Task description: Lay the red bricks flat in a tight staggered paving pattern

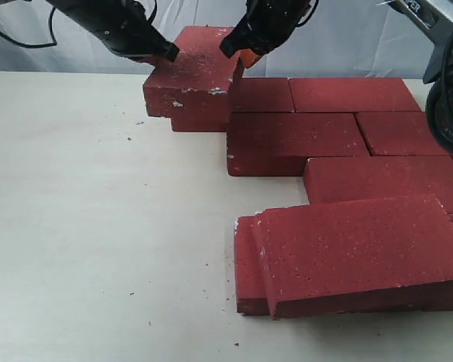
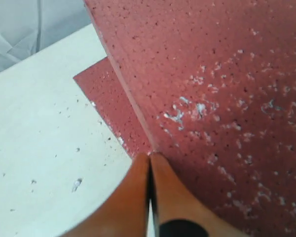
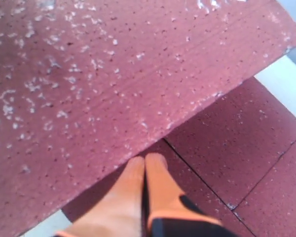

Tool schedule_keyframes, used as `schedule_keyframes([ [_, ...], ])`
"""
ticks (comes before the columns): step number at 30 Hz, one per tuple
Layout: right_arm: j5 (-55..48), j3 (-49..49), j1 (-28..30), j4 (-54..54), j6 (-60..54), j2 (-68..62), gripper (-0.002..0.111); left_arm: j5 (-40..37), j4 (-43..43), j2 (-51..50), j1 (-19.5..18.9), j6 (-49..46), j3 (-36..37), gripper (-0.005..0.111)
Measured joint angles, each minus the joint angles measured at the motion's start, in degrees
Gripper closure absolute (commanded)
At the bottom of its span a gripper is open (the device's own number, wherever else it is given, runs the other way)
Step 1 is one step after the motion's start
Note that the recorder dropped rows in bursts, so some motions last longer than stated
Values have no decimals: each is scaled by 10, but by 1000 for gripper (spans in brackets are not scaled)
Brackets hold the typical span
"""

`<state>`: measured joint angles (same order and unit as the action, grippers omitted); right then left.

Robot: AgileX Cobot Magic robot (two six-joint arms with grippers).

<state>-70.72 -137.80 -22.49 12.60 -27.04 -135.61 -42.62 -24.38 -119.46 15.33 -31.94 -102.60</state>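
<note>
We hold the left claw [image 1: 166, 53] and right claw [image 1: 243, 58] each pressed together as blunt pushers at opposite sides of the far-left red brick [image 1: 192, 72], held up in the air above the back row's left end brick, seemingly to steer it down flat.

About nine red bricks [image 1: 294, 139]
</note>
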Motion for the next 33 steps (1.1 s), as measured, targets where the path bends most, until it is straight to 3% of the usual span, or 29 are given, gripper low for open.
schedule_keyframes([
  [11, -4, 0, -71, -25, 48, 26, 109, 117, 9, 164, -4, 11, 261, 107],
  [22, -8, 56, -149, -35, 61, 26, 109, 241, -4, 284, -33, 25, 492, 107],
  [33, 11, 79, -169, 4, 56, -10, 109, 365, -36, 295, -32, 28, 642, 107],
])
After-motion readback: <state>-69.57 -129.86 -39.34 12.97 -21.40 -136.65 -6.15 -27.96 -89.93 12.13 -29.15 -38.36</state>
